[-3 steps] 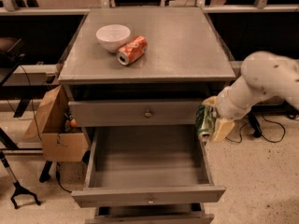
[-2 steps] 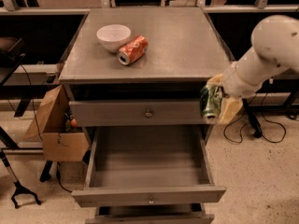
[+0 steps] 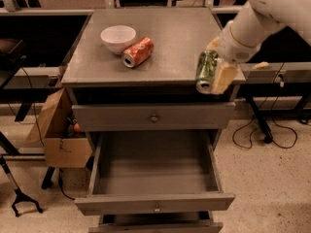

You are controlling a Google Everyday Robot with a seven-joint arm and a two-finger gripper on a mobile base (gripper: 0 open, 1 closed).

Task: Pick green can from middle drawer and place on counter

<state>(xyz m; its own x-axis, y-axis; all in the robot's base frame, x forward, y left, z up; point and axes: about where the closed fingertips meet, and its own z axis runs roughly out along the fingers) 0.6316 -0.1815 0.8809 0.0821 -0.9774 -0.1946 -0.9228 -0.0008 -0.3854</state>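
My gripper (image 3: pixel 214 74) is shut on the green can (image 3: pixel 205 71) and holds it tilted in the air over the front right edge of the counter (image 3: pixel 170 52). The white arm comes in from the upper right. The middle drawer (image 3: pixel 154 171) stands pulled open below and is empty; its front panel with a small knob is at the bottom.
A white bowl (image 3: pixel 118 38) and an orange-red soda can (image 3: pixel 137 52) lying on its side sit on the counter's left part. The upper drawer front (image 3: pixel 154 116) is closed. A cardboard box (image 3: pixel 56 130) stands left of the cabinet. Cables lie on the floor at right.
The gripper has risen with the green can from beside the cabinet's right side, at drawer height, up to the counter's front right edge.
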